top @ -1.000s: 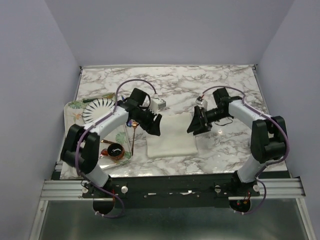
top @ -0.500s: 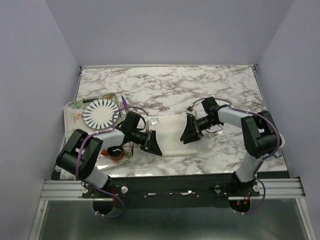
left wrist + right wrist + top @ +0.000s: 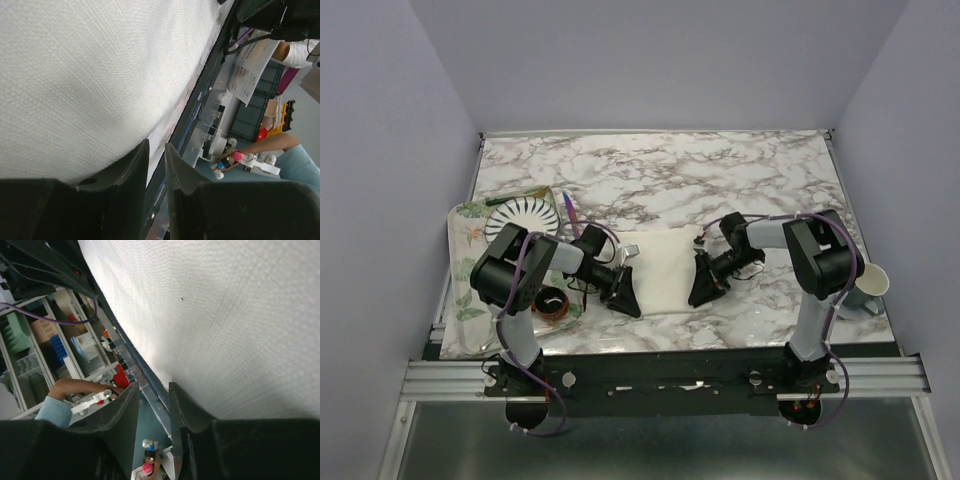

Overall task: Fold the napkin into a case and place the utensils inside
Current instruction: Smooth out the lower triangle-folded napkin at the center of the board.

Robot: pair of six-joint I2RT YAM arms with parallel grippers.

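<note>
- marble-patterned table (image 3: 720,170), white with grey veins;
- cream napkin (image 3: 660,270) lying flat at the middle, near the front edge;
- floral tray (image 3: 465,225) on the left side;
- cup (image 3: 868,287) standing at the right edge

Cream cloth napkin (image 3: 100,75): matt, fine woven texture (weave clear up close). White-grey marble-pattern tabletop (image 3: 650,170): smooth, slightly glossy.

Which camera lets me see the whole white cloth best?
The top view: the plain cream cloth napkin shows nearly whole, lying flat on the marble table. Both wrist views show only a close patch of its weave.
</note>
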